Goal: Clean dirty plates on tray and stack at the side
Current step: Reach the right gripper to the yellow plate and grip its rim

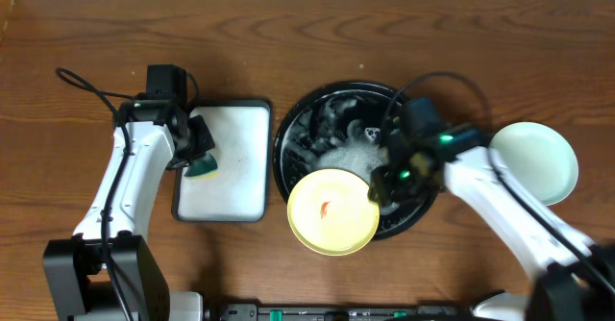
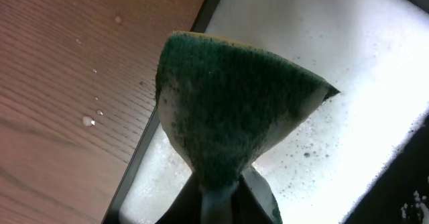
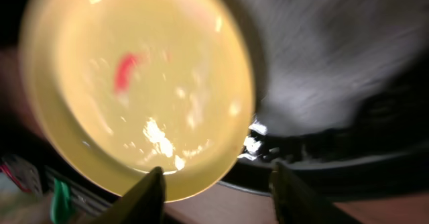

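Currently: my left pincer (image 1: 197, 148) pinched on green sponge (image 2: 234, 96), over white tray (image 1: 231, 182). My right pincer (image 3: 218, 194) spread, at yellow plate (image 1: 332, 210) edge. Plate, red smear at centre, overlaps front rim of foamy black tray (image 1: 288, 134). Mint plate (image 1: 538, 162) on table, right of it.

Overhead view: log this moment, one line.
left gripper: shut on sponge | right gripper: open at yellow plate | yellow plate: smeared, over black tray rim

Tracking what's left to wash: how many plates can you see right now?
2. A yellow plate overlaps the black tray's near rim; a mint-green plate sits on the table, right of it. Another could hide beneath that one.
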Tool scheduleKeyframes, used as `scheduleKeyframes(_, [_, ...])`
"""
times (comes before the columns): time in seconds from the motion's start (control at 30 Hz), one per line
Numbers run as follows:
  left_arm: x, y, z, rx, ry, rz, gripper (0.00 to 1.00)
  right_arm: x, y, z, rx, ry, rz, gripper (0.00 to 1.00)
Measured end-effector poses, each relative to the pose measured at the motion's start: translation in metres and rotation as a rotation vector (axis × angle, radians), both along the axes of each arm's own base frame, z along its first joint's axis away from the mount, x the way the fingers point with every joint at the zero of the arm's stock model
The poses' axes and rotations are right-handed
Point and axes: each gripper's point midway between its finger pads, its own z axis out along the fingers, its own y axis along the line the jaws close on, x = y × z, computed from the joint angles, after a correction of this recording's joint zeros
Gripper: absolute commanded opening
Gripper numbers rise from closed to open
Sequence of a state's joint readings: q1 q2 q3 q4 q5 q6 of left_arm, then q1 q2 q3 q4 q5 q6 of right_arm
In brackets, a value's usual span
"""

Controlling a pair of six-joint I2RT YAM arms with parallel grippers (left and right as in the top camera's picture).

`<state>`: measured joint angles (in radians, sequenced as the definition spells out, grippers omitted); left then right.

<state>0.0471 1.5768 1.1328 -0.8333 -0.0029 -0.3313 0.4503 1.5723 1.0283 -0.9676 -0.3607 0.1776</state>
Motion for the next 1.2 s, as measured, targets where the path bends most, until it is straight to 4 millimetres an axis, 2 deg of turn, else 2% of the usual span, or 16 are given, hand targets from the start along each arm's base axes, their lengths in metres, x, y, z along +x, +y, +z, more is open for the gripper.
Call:
scheduleKeyframes(0.17, [0.000, 0.000, 0.000, 0.000, 0.000, 0.000, 0.08, -0.022, 0.009, -0.029, -0.053, 0.117, 0.060, 0.42])
scheduleKeyframes(0.27, [0.000, 0.000, 0.000, 0.000, 0.000, 0.000, 0.08, -0.027, 0.010, -0.039, -0.093, 0.145, 0.061, 0.31])
scheduleKeyframes(0.33, [0.000, 0.000, 0.000, 0.000, 0.000, 0.000, 0.08, -0.026, 0.009, -0.044, -0.114, 0.146, 0.049, 0.31])
scheduleKeyframes(0.37, [0.000, 0.000, 0.000, 0.000, 0.000, 0.000, 0.08, -0.025, 0.008, -0.045, -0.121, 0.144, 0.043, 0.35])
scheduleKeyframes(0.4, [0.000, 0.000, 0.000, 0.000, 0.000, 0.000, 0.08, -0.024, 0.007, -0.046, -0.127, 0.140, 0.038, 0.38])
scheduleKeyframes(0.5, [0.000, 0.000, 0.000, 0.000, 0.000, 0.000, 0.08, -0.022, 0.007, -0.047, -0.132, 0.136, 0.029, 0.41])
scheduleKeyframes(0.63, [0.000, 0.000, 0.000, 0.000, 0.000, 0.000, 0.08, -0.023, 0.008, -0.044, -0.123, 0.136, 0.030, 0.52])
scheduleKeyframes(0.8, [0.000, 0.000, 0.000, 0.000, 0.000, 0.000, 0.08, -0.022, 0.011, -0.030, -0.091, 0.126, -0.035, 0.52])
scheduleKeyframes(0.9, [0.000, 0.000, 0.000, 0.000, 0.000, 0.000, 0.08, -0.019, 0.015, -0.030, -0.092, 0.137, -0.108, 0.49])
scheduleKeyframes(0.97, [0.000, 0.000, 0.000, 0.000, 0.000, 0.000, 0.08, -0.019, 0.018, -0.035, -0.090, 0.143, -0.150, 0.41])
scheduleKeyframes(1.07, [0.000, 0.000, 0.000, 0.000, 0.001, 0.000, 0.08, -0.025, 0.021, -0.048, -0.103, 0.167, -0.208, 0.15])
scheduleKeyframes(1.13, [-0.001, 0.000, 0.000, 0.000, 0.003, 0.000, 0.08, -0.029, 0.019, -0.054, -0.116, 0.187, -0.224, 0.01])
scheduleKeyframes(1.2, [-0.001, 0.000, 0.000, 0.000, 0.006, 0.000, 0.08, -0.026, 0.018, -0.056, -0.117, 0.190, -0.264, 0.01])
